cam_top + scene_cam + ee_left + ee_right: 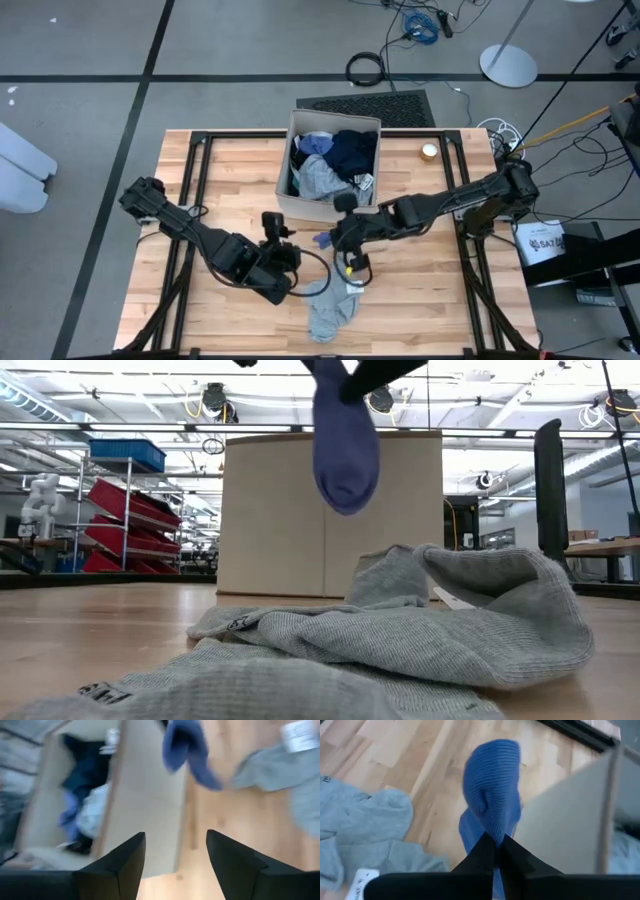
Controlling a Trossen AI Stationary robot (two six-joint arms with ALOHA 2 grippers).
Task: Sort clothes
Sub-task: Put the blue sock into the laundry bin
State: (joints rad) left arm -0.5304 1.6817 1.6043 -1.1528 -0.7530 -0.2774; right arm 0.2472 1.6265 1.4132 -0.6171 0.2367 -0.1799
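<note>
Right gripper (pixel 495 845): fingers pinched tight on a small blue garment (pixel 491 790), lifted clear of the table (pixel 240 170) just in front of the beige box (pixel 334 205). In the low view, blue garment (pixel 345 440) dangling against the box's front wall (pixel 280 510), nothing under its lower end. In the high view, right gripper (pixel 338 238) just off the box's near wall, blue cloth (pixel 323 240) at its side.

Left gripper (pixel 175 855): fingers spread wide, nothing between them, pointed toward the box's near wall (pixel 145 800), blue garment (pixel 187 750) farther ahead. In the high view, left gripper (pixel 285 262) well to the near-left of the box, close beside the right gripper.

Inside the box: a heap of clothes, namely a navy piece (pixel 352 152) toward the far right, a pale grey piece (pixel 318 180) in the middle, a lighter blue piece (pixel 315 147) at the far left, a black-and-white bit (pixel 363 182) at the right wall.

On the table, nearer than both grippers: a grey garment (pixel 333 310) lying crumpled and flat, with a white tag (pixel 359 882) seen from the right wrist, spread wide across the low view (pixel 400 640). Small round pale object (pixel 429 151) on the table right of the box.
</note>
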